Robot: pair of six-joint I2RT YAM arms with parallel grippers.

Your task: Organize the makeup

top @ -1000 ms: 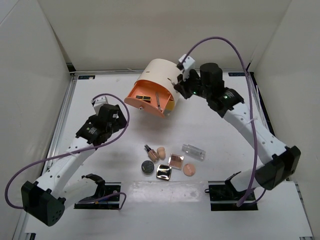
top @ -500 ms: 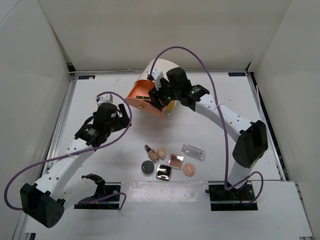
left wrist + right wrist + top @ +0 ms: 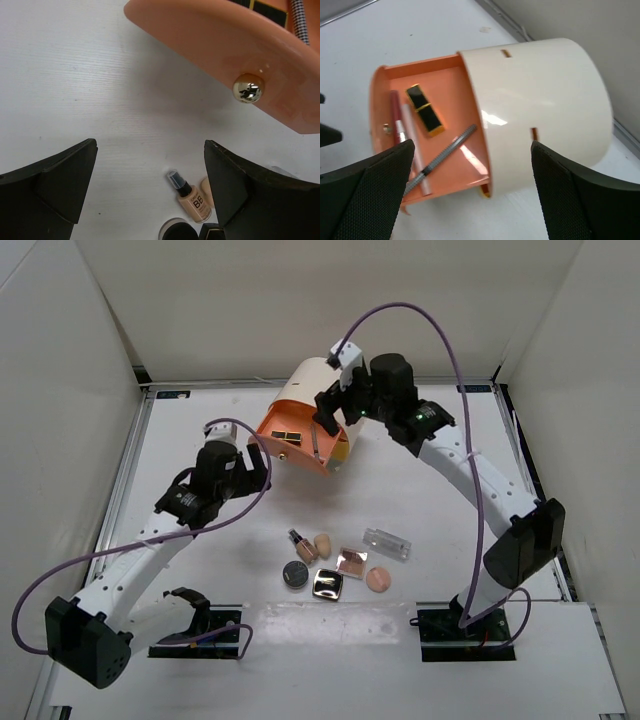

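Seeing right gripper (image 3: 336,416) hanging spread to full width above the open orange drawer (image 3: 440,75) of the cream cylinder (image 3: 540,100), holding nothing and touching nothing as far as the wrist view shows. Reading left gripper (image 3: 150,147) as equally wide, gripping nothing, hovering over bare table (image 3: 75,75) with the drawer front and its gold knob (image 3: 248,88) just ahead. Counting four pieces lying flat inside the drawer: black-and-gold lipstick (image 3: 424,110) in the middle, grey pencil (image 3: 447,150) running diagonally with one end near the cylinder wall, red pencil (image 3: 396,120) and pale pink stick (image 3: 414,150) lying side by side just behind the drawer front. Finding the rest of the makeup sitting in a loose cluster on the table near the arm bases, well apart from both grippers: BB bottle (image 3: 297,540) lying on its side just beside beige sponge (image 3: 322,543), black round compact (image 3: 294,573) just beside shiny square compact (image 3: 327,585), second square compact (image 3: 352,561) between those and peach puff (image 3: 378,579), clear case (image 3: 387,543) sitting at the right end. Not resolving whether one sponge or two at that spot.
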